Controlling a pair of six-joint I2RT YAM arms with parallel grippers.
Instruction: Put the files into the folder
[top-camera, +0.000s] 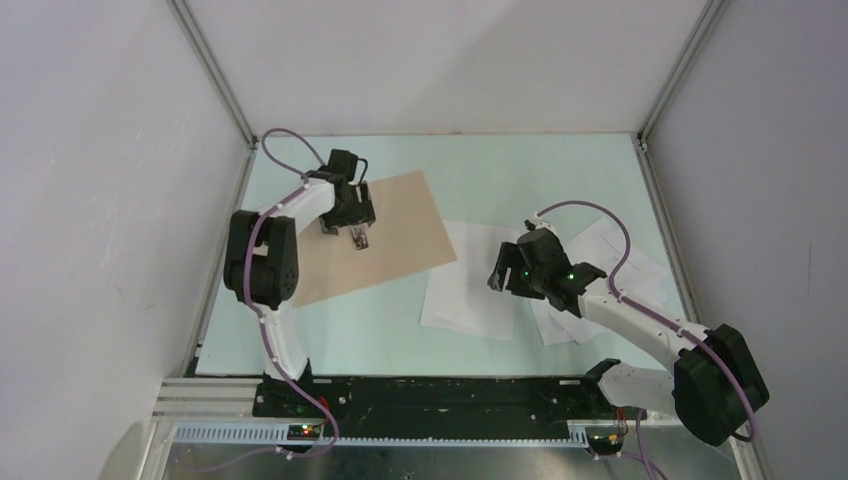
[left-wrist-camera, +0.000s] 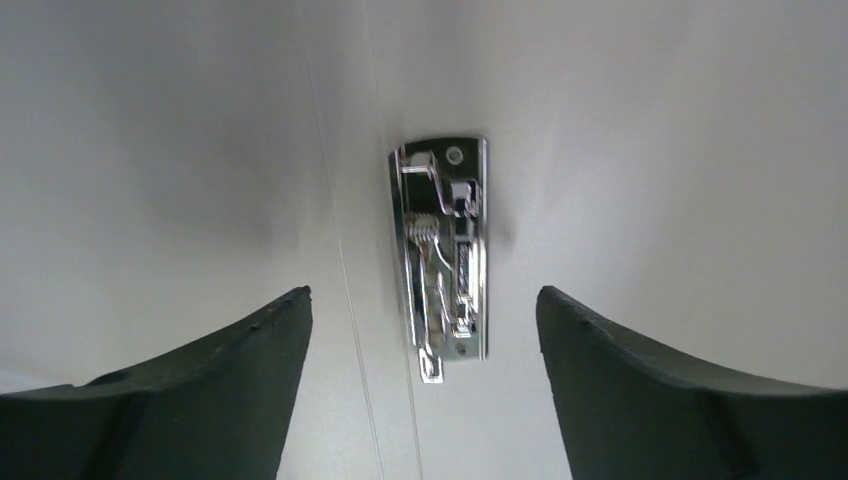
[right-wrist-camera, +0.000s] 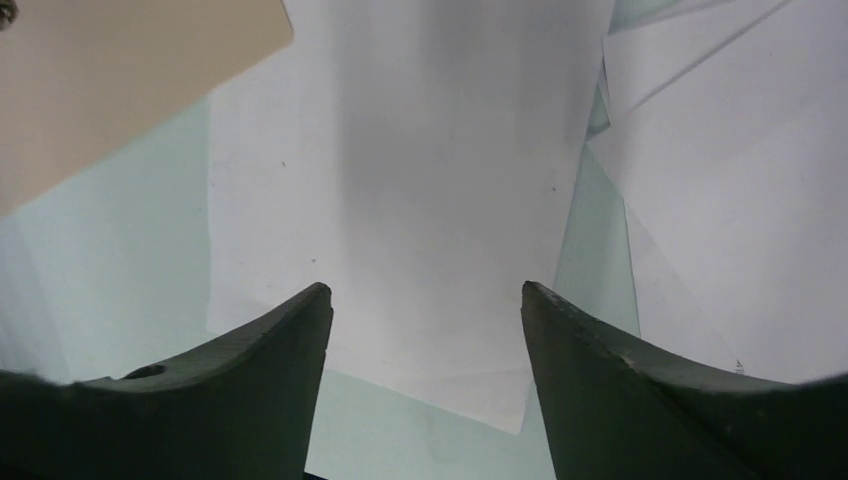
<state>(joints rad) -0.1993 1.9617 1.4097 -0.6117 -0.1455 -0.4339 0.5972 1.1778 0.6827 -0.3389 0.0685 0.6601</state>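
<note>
The tan folder (top-camera: 405, 225) lies flat at the table's left-middle, with a shiny metal clip (top-camera: 359, 241) on it. My left gripper (top-camera: 348, 228) hangs just over that clip. In the left wrist view the clip (left-wrist-camera: 445, 260) sits between and slightly ahead of the left gripper (left-wrist-camera: 425, 300), whose jaws stand open and touch nothing. The files, white sheets (top-camera: 470, 290), lie spread to the right of the folder, with more sheets (top-camera: 610, 260) behind the right arm. My right gripper (top-camera: 503, 268) hovers open above the nearest sheet (right-wrist-camera: 420, 200); nothing is between its fingers (right-wrist-camera: 425, 290).
White enclosure walls with aluminium posts (top-camera: 215, 75) close in the pale green table (top-camera: 520, 165) at the back and sides. The folder's corner (right-wrist-camera: 100, 80) shows at the upper left of the right wrist view, with overlapping sheets (right-wrist-camera: 740, 200) at its right.
</note>
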